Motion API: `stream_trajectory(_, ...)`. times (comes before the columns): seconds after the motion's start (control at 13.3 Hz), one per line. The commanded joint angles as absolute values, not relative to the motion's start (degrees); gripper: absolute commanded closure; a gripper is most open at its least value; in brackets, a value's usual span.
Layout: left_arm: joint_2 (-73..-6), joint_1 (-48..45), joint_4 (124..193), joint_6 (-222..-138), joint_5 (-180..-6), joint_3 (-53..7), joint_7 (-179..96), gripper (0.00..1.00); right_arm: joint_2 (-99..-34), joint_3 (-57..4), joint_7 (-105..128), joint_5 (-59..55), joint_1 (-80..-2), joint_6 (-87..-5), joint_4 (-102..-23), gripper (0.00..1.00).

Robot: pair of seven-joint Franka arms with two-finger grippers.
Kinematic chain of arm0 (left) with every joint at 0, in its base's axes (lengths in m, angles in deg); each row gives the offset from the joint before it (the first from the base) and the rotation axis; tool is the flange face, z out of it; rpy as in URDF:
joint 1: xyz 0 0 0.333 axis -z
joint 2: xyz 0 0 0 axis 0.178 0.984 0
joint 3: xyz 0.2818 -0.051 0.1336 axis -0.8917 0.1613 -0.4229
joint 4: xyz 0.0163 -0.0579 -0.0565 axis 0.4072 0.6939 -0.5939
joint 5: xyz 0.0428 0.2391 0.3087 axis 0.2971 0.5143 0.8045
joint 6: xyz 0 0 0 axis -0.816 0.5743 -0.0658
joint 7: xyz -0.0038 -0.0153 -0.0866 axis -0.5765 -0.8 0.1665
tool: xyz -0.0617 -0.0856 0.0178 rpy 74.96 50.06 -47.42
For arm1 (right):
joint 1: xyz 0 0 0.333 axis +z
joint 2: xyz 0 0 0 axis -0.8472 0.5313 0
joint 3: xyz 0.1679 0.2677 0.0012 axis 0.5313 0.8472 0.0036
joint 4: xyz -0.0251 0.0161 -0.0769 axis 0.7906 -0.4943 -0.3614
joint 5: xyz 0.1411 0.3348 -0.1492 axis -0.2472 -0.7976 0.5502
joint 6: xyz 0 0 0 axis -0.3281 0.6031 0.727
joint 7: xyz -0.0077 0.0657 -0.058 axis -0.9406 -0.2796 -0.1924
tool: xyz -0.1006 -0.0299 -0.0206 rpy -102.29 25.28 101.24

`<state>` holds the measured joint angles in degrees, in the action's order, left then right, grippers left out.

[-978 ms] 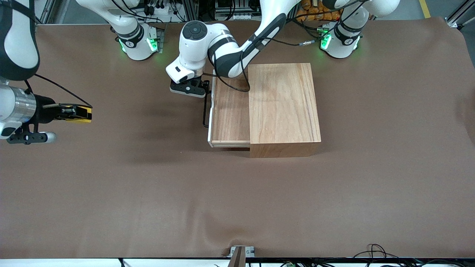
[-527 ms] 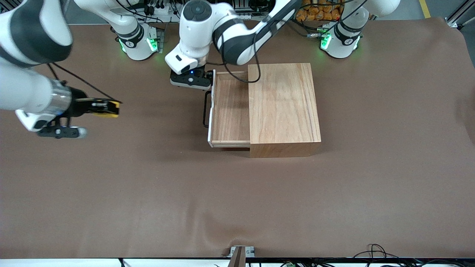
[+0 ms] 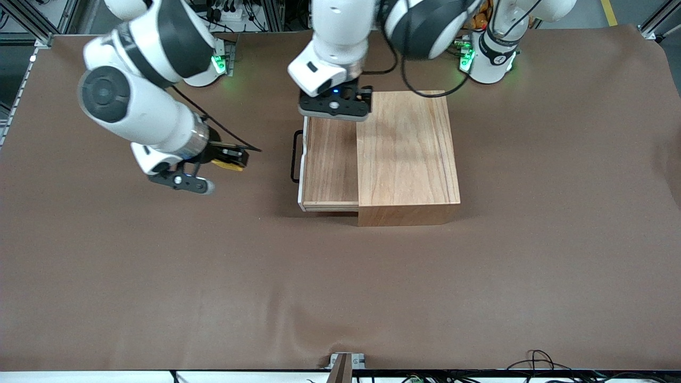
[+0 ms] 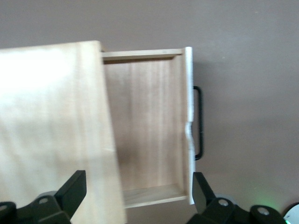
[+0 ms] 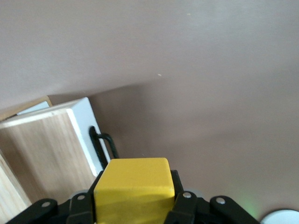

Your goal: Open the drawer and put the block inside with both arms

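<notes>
The drawer [image 3: 330, 162] stands pulled out of the light-wood box [image 3: 407, 154] toward the right arm's end, its white front and black loop handle [image 3: 294, 156] showing. Its tray is empty in the left wrist view [image 4: 147, 135]. My right gripper [image 3: 234, 158] is shut on the yellow block [image 3: 227, 165], up over the table beside the handle; the block sits at the bottom of the right wrist view [image 5: 133, 189], with the drawer front [image 5: 86, 135] close by. My left gripper [image 3: 335, 103] is open and empty over the drawer's edge nearest the robots' bases, its fingers [image 4: 72, 189] wide apart.
The brown table mat [image 3: 213, 276] spreads all round the box. The green-lit arm bases [image 3: 481, 58] stand along the table's edge by the robots. A small metal clamp [image 3: 346, 361] sits at the front edge.
My right gripper has carried the yellow block from the right arm's end of the table to beside the drawer handle. My left gripper has risen from beside the drawer front and moved over the drawer.
</notes>
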<state>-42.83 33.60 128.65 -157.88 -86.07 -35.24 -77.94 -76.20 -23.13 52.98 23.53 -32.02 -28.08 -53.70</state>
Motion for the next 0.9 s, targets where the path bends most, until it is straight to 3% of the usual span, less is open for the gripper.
stream_trajectory(0.0, -47.6, 28.1, 131.3, -153.2, -87.2, -34.8, -70.9, 0.0, -76.5, -23.7, 54.2, 23.7, -29.1, -32.6, -56.3, 0.88)
stream_trajectory(0.3, -50.5, 19.6, 131.1, -147.6, -87.4, -34.6, -64.9, 0.0, -74.5, -23.7, 56.0, 23.7, -22.9, -42.0, -60.8, 0.88)
stream_trajectory(0.83, -51.9, 2.2, 130.9, -144.0, -88.3, -34.9, -54.7, 0.0, -67.2, -23.8, 62.5, 24.3, -14.1, -53.6, -60.8, 0.86)
